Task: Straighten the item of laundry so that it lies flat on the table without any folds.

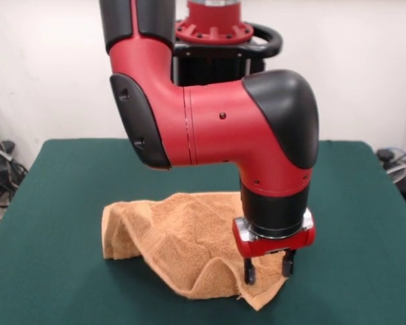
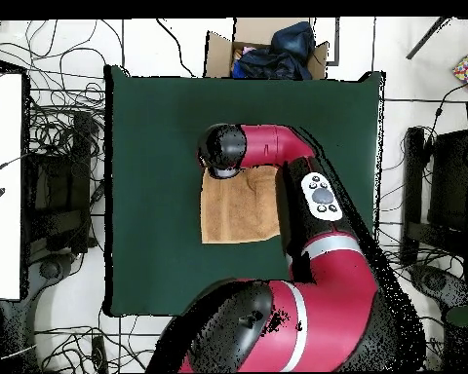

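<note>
The orange-tan towel lies rumpled on the green table, with raised folds across its middle and a flat corner pointing toward the camera at the lower right. My gripper points straight down over that near-right part of the towel. Its two black fingers stand apart, with the tips at or just above the cloth and nothing held. In the overhead view the towel shows as a tan patch near the middle of the table. The arm covers the towel's right edge and top corner, and the gripper is hidden under the black wrist.
The red arm's elbow and forearm hang over the table's middle and right part. A cardboard box with dark blue cloth stands beyond the table's far edge. Cables and black stands lie on the floor on both sides. A white surface is at the left.
</note>
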`<state>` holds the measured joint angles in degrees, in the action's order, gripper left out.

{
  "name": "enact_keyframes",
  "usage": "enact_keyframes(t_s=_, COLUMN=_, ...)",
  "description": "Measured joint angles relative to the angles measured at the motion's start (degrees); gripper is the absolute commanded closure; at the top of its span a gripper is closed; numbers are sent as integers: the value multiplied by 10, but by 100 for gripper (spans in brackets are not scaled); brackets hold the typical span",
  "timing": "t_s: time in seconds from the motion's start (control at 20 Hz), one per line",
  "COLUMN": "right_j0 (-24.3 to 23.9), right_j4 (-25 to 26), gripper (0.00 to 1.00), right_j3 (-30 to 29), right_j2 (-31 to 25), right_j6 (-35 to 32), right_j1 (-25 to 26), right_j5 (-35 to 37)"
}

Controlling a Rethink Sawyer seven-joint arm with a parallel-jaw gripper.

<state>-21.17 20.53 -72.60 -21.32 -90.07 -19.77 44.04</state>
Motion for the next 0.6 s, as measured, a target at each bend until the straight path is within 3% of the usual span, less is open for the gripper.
enact_keyframes(t_s=0.6, right_j0=29, right_j4=0, gripper=0, right_j3=-1, right_j2=0, right_j6=0, right_j1=1, right_j5=1)
